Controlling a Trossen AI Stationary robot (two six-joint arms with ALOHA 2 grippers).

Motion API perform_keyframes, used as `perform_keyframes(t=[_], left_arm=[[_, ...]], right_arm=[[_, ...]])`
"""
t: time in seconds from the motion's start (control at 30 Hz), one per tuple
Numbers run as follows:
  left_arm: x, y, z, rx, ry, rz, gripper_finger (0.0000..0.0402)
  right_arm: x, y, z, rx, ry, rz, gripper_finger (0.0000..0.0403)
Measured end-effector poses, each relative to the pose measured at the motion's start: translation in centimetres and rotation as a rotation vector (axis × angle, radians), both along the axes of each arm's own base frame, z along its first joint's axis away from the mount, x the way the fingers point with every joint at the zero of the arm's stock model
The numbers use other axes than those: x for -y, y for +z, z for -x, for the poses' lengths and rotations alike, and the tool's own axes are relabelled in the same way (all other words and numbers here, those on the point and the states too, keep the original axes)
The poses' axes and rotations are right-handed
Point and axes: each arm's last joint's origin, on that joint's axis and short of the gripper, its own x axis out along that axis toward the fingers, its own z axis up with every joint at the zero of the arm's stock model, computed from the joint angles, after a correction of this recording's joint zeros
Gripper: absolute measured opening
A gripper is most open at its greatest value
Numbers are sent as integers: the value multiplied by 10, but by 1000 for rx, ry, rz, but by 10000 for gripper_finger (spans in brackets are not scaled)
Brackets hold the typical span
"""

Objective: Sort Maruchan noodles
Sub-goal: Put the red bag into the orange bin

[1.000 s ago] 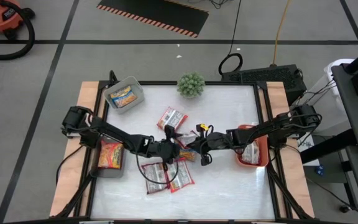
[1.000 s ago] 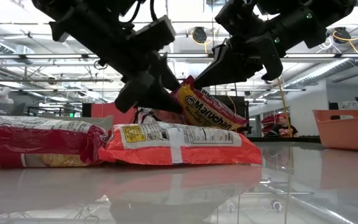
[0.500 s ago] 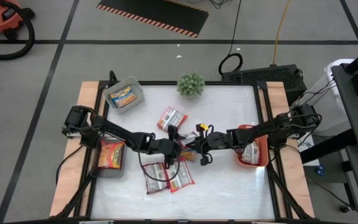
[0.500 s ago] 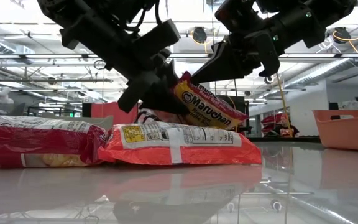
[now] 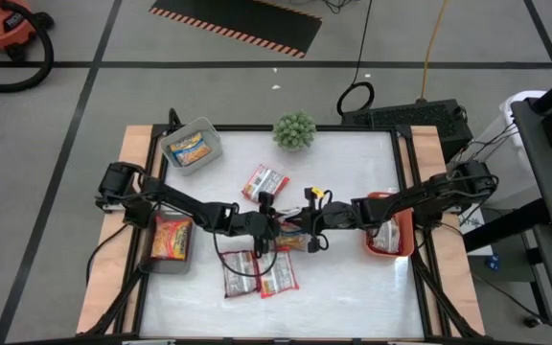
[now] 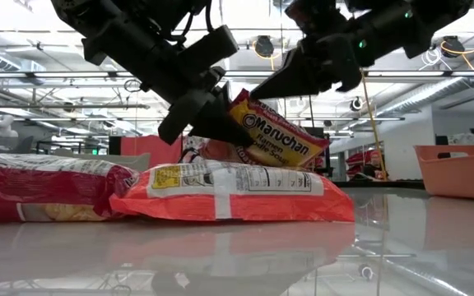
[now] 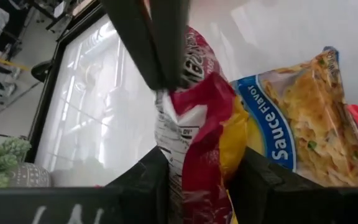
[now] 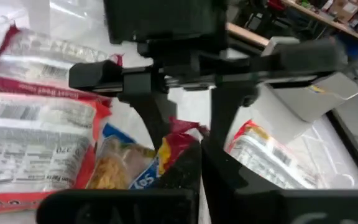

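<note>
We find both grippers at mid-worktop (image 5: pixel 353 287) by one red-and-yellow Maruchan packet (image 6: pixel 278 140), held tilted above two flat red packets (image 6: pixel 229 193). The right gripper (image 6: pixel 257 92) has its fingers fully closed and empty, just off the packet's upper edge. The left gripper (image 6: pixel 189 125) has its fingers part-closed around the opposite end; in the left wrist view the wrapper sits between them, though we cannot confirm firm contact. For a clean hand-over, we advise seating one grip fully before the other lets go, keeping the packet clear of the pile beneath. The orange bin (image 5: pixel 402 230) and grey bins (image 5: pixel 192 146) stand near the worktop edges.
</note>
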Motion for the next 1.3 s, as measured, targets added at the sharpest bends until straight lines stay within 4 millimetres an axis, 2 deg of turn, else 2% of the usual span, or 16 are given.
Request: perform_keyframes(t=[0.23, 0.37, 0.6, 0.73, 0.83, 1.0, 1.17, 1.3], left_arm=[[0, 2, 0, 15, 22, 37, 128], [-2, 5, -3, 41, 52, 77, 128], [-2, 22, -14, 121, 99, 165, 129], [0, 30, -18, 161, 122, 219, 129], [2, 36, -16, 177, 124, 278, 129], [5, 66, -9, 263, 39, 436, 129], [9, 94, 0, 361, 14, 513, 129], [13, 97, 2, 369, 8, 528, 129]], right_arm=[[-8, 27, 28, -28, -115, 0, 56], [-11, 30, 41, -80, -196, -78, 98], [-15, 57, 38, -109, -271, -108, 151], [-24, 80, 35, -93, -242, -115, 161], [-32, 90, 37, -115, -221, -112, 162], [-42, 104, 47, -64, -222, -135, 162], [-49, 108, 53, -48, -214, -178, 162], [-49, 107, 55, -57, -228, -202, 162]])
